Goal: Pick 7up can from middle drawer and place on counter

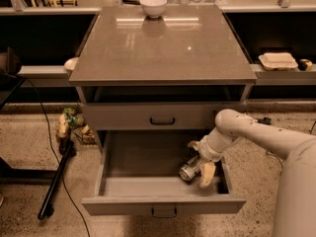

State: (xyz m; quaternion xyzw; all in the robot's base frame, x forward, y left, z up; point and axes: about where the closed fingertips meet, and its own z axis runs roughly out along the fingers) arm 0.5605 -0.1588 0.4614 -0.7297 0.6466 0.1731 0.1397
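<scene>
The 7up can (188, 171) lies on its side in the right part of the open middle drawer (163, 204), its silver end towards the front. My gripper (198, 168) reaches down into the drawer from the right and stands over the can, one pale finger (207, 174) just right of it and the other visible by its far end. The can still rests on the drawer floor. The counter (163, 46) is the glossy grey-brown slab on top of the cabinet.
A white bowl (153, 6) stands at the counter's back edge. A closed drawer front with a dark handle (162, 121) is above the open one. A black pole (55, 183) and cables lie on the floor at left. Shelves flank the cabinet on both sides.
</scene>
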